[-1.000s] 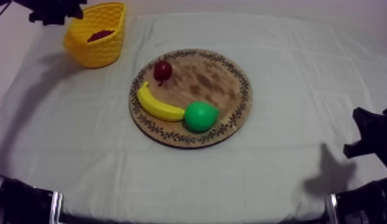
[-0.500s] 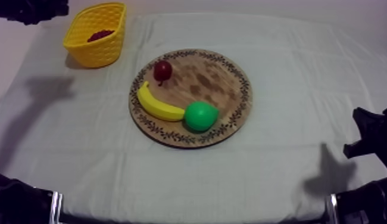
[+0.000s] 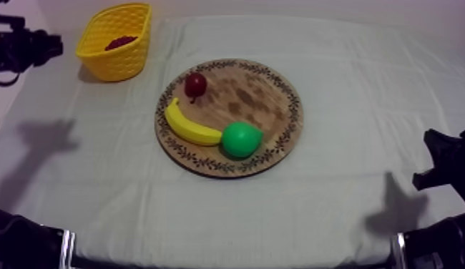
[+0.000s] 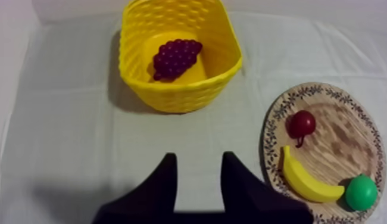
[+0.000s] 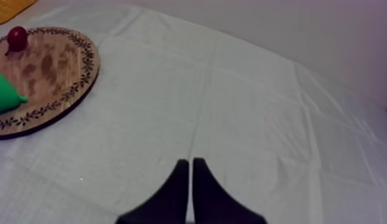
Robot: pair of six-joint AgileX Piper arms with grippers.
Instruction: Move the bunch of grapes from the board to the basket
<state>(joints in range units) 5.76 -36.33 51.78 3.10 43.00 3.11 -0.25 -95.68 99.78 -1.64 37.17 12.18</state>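
Left jaws stand apart with nothing between them, the two black fingers [image 4: 166, 184] hanging over bare cloth on the tabletop [image 4: 65, 137], short of the yellow basket [image 4: 178, 98] and clear of it. Right jaws lie together as a narrow wedge, fingers [image 5: 179, 190] over open cloth well apart from the wooden board [image 5: 53, 65]; they hold nothing.

Beyond the left fingers, the bunch of grapes [image 4: 175, 58] lies inside the basket on its floor. The placing looks done, and I judge that what is left is to take the left arm [image 3: 24, 49] home. To do that well, keep the jaws apart and high enough to clear the basket's rim. Draw back along a line leading away from the basket, not across it. The woven-patterned basket looks light, and a brush against its wall would likely slide or tip it. Steer wide of the board too, near the basket, where the small red fruit [image 4: 302, 124], the banana [image 4: 306, 182] and the pear [image 4: 361, 192] lie; none of them needs touching. The right arm has no part in this.

The grapes are a dark purple cluster of small round beads, broad at one end and tapering toward the other, lying slantwise on the yellow floor. Whether the cluster touches a wall I cannot tell. In the top view they are a dark patch [image 3: 119, 43] below the rim, in the basket at the tabletop's far left.
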